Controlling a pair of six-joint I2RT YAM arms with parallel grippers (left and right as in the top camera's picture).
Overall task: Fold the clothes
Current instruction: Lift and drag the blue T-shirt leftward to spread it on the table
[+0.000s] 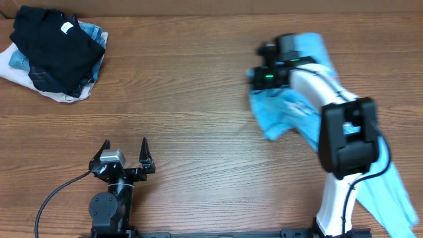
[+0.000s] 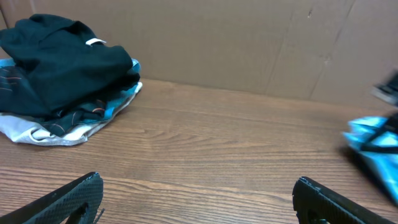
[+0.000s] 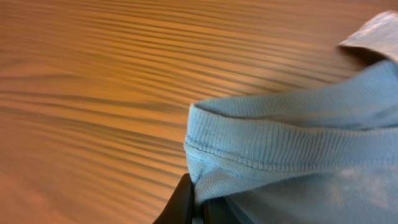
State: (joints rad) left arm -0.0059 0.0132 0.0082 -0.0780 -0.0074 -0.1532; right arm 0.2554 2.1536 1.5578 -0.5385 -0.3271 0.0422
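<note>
Light blue shirt (image 1: 281, 114) is on the R half of the wood surface (image 1: 198, 99), bunched up. It runs from the far side down toward the near R corner, partly hidden under the R arm. In the L wrist view it's a blurry blue lump (image 2: 373, 140) at the R edge.

R claw (image 1: 254, 80) sits at the shirt's far-L end, jaws pinched tight on fabric. The R wrist view shows the claw (image 3: 198, 208) w/ a ribbed, stitched hem of the shirt (image 3: 280, 149) caught betw. its dark fingers (image 3: 181, 202). Can't tell if that hem is a sleeve, collar or bottom edge.

L claw (image 1: 125, 147) is at the near-L of the surface, jaws spread wide, nothing betw. them, well apart from the shirt. In its own view (image 2: 198, 180) both fingers frame bare wood.

Far-L corner: a pile w/ a black garment (image 1: 56, 49) on top, white tag (image 1: 67, 28) showing, denim and white fabrics (image 1: 16, 69) under it. Well apart from both claws.
</note>
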